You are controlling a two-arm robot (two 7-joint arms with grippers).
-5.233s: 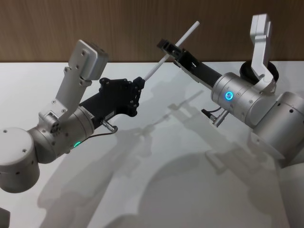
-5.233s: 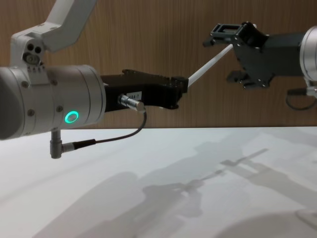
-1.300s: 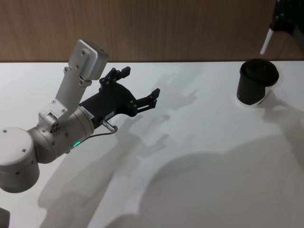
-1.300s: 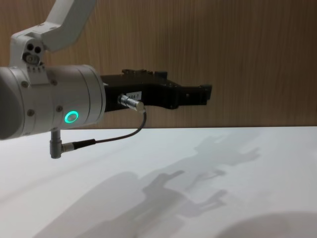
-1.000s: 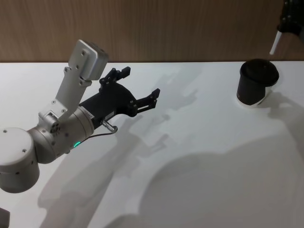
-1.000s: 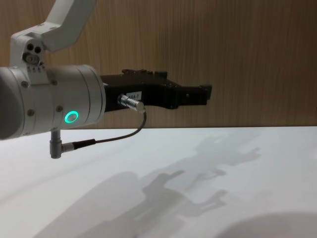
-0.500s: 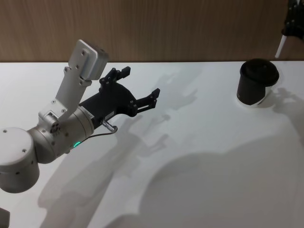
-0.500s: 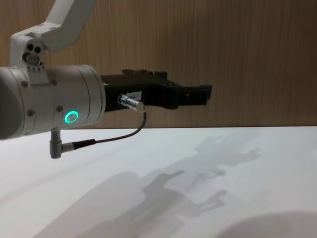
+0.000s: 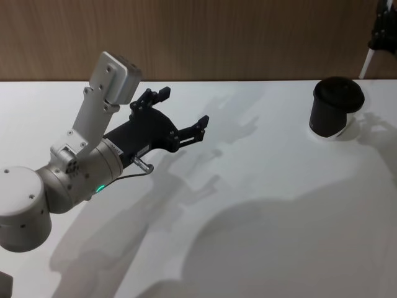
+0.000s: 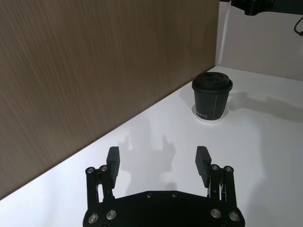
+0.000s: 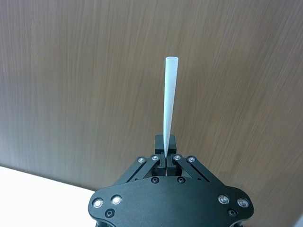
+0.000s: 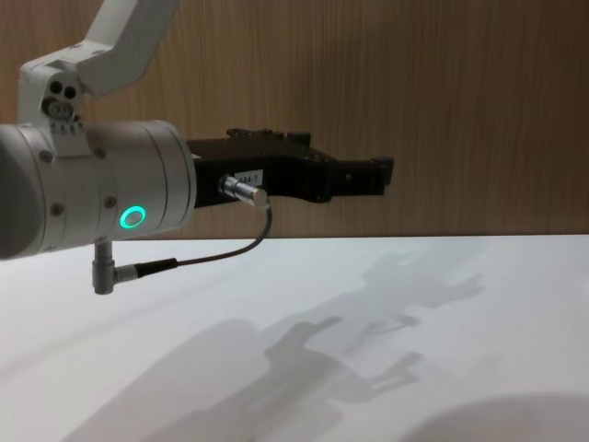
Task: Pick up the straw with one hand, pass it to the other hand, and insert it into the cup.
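The right tool [image 11: 166, 163] is clamped on the middle of the white straw [image 11: 168, 101], held up at the far right of the scene, just beyond and right of the black lidded cup [image 9: 335, 105] standing on the white bench [image 9: 267, 186]. The left tool [image 9: 183, 112] hovers over the left of the bench with its fingers [image 10: 112, 158] spread wide and nothing between them, well apart from the cup.

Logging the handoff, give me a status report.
Left gripper open, idle above table. Right gripper clamps straw, up beside lidded black cup. Straw not inserted.

White straw [image 11: 168, 101], black cup [image 9: 335, 107], white table [image 9: 260, 205], brown woodgrain wall [image 9: 217, 37]
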